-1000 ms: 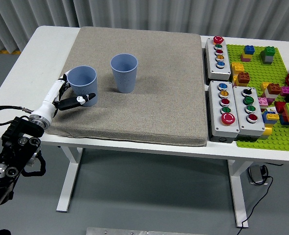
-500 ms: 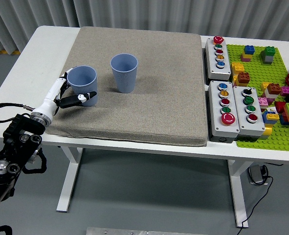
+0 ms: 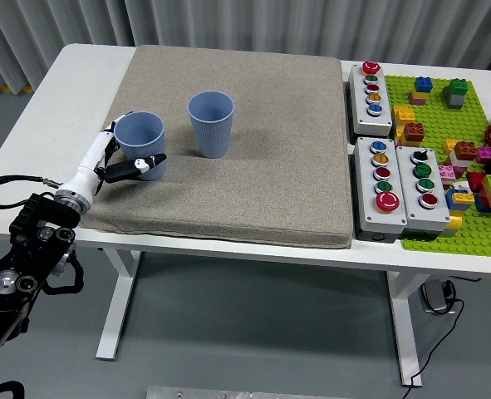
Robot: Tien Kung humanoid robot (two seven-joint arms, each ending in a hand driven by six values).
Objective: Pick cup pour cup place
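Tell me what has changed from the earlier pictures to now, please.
The left hand, its fingers around the left cup, has moved slightly away from the robot, carrying the cup with it. The grasp is unchanged. The second cup, the mat and the button boxes stayed where they were.

left cup [image 3: 141,144]: pale blue, ribbed sides
right cup [image 3: 211,123]: same pale blue, ribbed
mat [image 3: 253,166]: grey-beige, plain woven
table [image 3: 54,108]: white
left hand [image 3: 116,162]: white with black fingers [image 3: 145,161]
left arm [image 3: 21,266]: black
button boxes [image 3: 395,187]: grey; red, green, blue, yellow and black buttons
baseplate [image 3: 444,116], 3 o'clock: lime green; red, blue, yellow, pink, green and brown bricks
curtain [image 3: 253,25], 12 o'clock: grey, vertical folds
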